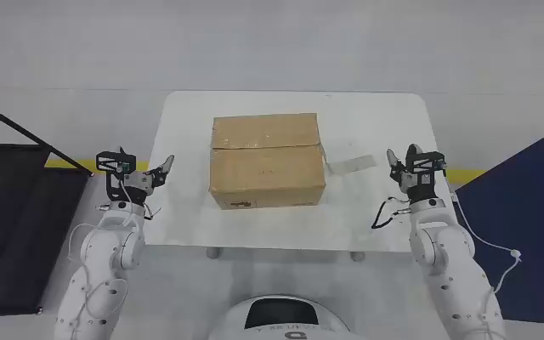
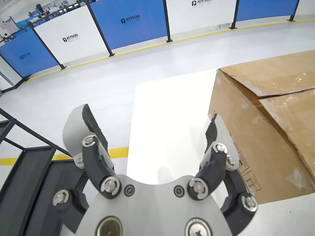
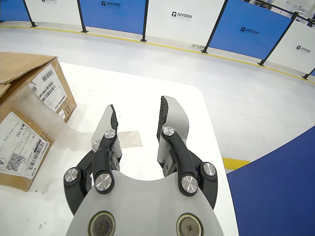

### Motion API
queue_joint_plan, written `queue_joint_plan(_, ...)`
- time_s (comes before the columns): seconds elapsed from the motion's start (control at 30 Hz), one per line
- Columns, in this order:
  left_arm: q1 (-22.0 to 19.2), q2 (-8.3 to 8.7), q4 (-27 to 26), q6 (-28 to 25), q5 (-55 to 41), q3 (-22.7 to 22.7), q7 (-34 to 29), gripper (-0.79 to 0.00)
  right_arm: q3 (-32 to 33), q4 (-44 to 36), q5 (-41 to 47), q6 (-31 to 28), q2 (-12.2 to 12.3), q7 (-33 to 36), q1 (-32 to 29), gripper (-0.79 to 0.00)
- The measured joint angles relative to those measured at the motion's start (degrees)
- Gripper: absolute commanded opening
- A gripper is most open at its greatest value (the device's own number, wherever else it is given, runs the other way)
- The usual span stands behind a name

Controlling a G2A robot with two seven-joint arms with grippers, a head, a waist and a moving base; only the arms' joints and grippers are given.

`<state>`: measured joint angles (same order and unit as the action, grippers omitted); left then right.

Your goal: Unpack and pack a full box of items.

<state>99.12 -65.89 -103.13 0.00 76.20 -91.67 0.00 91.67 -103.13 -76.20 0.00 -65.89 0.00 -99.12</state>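
A brown cardboard box [image 1: 267,160] stands in the middle of the white table [image 1: 374,127] with its top flaps folded down and a seam across the top. The same box [image 2: 265,124] fills one side of the left wrist view, and in the right wrist view the box [image 3: 29,114] shows white labels on its side. A strip of clear tape [image 1: 350,164] trails from the box onto the table. My left gripper [image 1: 144,170] hovers open at the table's left edge, holding nothing. Over the right edge my right gripper [image 1: 414,161] is open and holds nothing.
A black frame rack [image 1: 21,212] stands on the floor left of the table. A blue panel [image 1: 510,195] stands at the right. Bare table surface surrounds the box on all sides. Blue and white fence panels [image 3: 172,13] ring the floor far off.
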Motion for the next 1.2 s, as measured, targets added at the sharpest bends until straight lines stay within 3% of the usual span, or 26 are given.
queue_joint_plan(0.57,0.0,0.00,0.0,0.0,0.0,0.0,0.0,0.000,0.0,0.0,0.0,0.0,0.0,0.0,0.0,-0.440)
queue_joint_plan(0.6,0.0,0.00,0.0,0.0,0.0,0.0,0.0,0.000,0.0,0.0,0.0,0.0,0.0,0.0,0.0,0.000)
queue_joint_plan(0.97,-3.4,0.54,0.5,-7.5,5.9,0.2,-2.4,0.000,0.0,0.0,0.0,0.0,0.0,0.0,0.0,0.000)
queue_joint_plan(1.1,-5.5,0.59,1.7,-10.4,8.8,2.2,-4.2,0.000,0.0,0.0,0.0,0.0,0.0,0.0,0.0,0.000)
queue_joint_plan(1.2,-7.8,0.31,3.1,-9.7,11.6,5.2,-5.1,0.000,0.0,0.0,0.0,0.0,0.0,0.0,0.0,0.000)
